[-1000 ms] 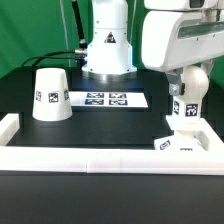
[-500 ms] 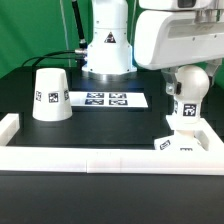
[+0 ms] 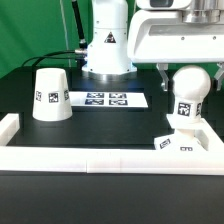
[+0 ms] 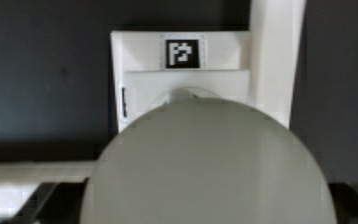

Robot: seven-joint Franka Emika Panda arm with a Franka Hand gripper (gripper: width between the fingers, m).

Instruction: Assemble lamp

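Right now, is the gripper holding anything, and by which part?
The bulb is held. The gripper is closed, its jaws standing either side of the bulb at its round head, gripping it.

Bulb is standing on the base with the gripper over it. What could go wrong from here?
1. The gripper holds the top of the bulb; a sideways move before it lifts clear could knock the bulb over.
2. Whether the stem is fully seated in the base cannot be told; a loose bulb may tip when the shade goes on.
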